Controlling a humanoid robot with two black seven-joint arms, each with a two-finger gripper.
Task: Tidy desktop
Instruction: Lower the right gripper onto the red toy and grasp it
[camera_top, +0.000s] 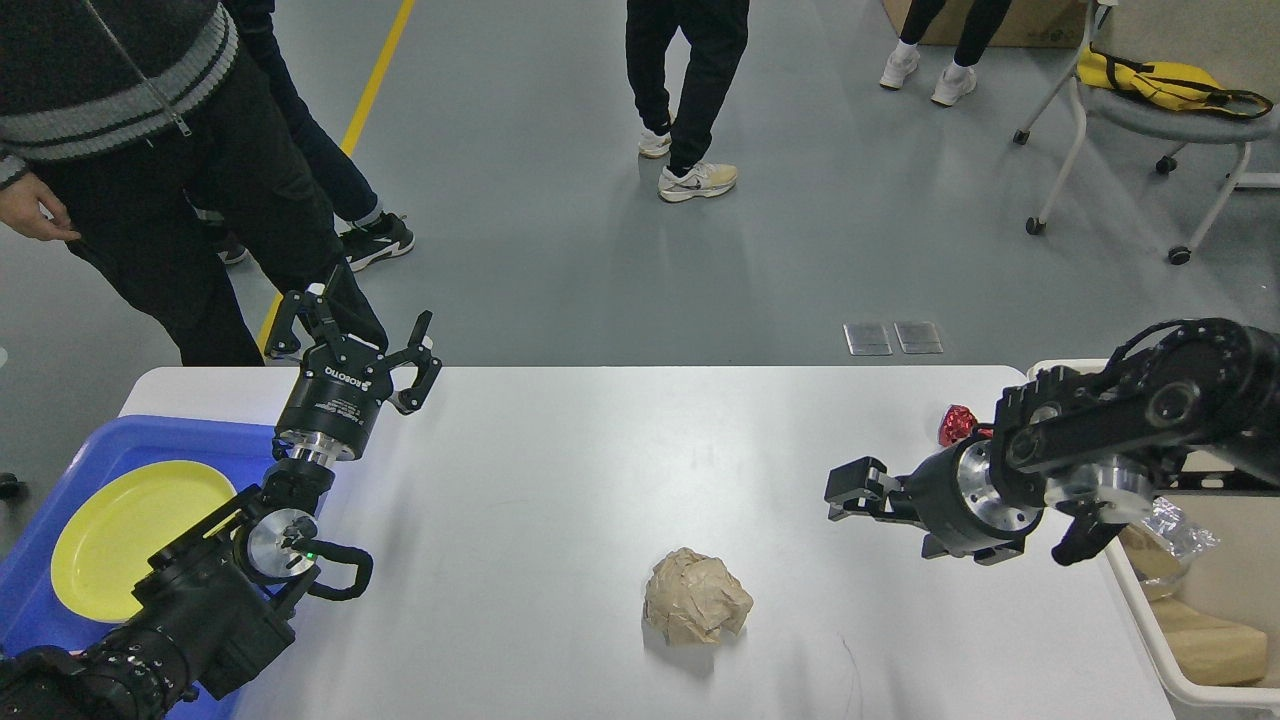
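Observation:
The white desktop (560, 470) fills the lower half of the head view. A crumpled brown paper ball (697, 598) lies on it near the front middle. A small red wrapped object (956, 424) lies near the back right corner. My left gripper (356, 322) is open and empty, raised over the table's back left part, beside the blue tray. My right gripper (842, 494) points mostly down, well above the table, right of and behind the paper ball. Its dark fingers overlap, so I cannot tell how they stand. It touches nothing that I can see.
A blue tray (150, 440) holding a yellow plate (130, 535) sits at the left edge. A beige bin (1200, 600) with brown paper and clear plastic stands past the right edge. People stand behind the table, one close at the back left (150, 150). A wheeled chair (1150, 110) is at the far right.

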